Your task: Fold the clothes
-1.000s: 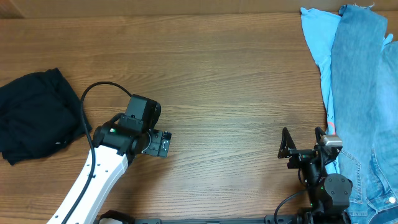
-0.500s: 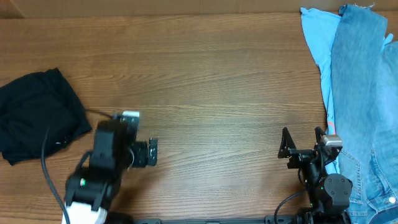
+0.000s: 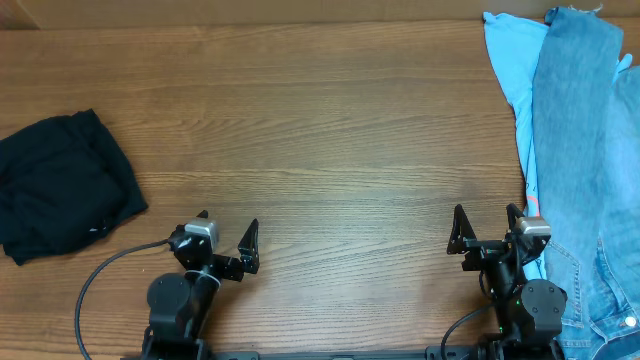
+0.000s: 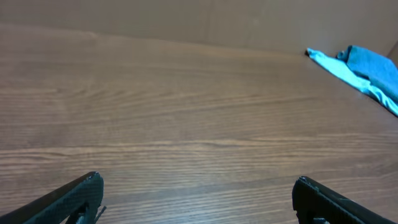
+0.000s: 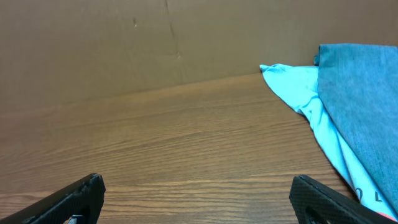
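Here left jaws and right jaws stand spread, black garment [image 3: 60,185] far left, blue garments [image 3: 580,150] just beside the right.

You look down on a wide wooden table [image 3: 350,130] whose warm brown, straight-grained top fills the overhead view. Along its far edge stands a plain brown wall [image 5: 81,50], matte like cardboard, with a thin vertical seam [image 5: 176,43]. Soft, even light covers your workspace.

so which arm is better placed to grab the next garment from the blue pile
Right. The right gripper sits open beside the light-blue garment and denim garment; the left gripper, also open, is far from them.
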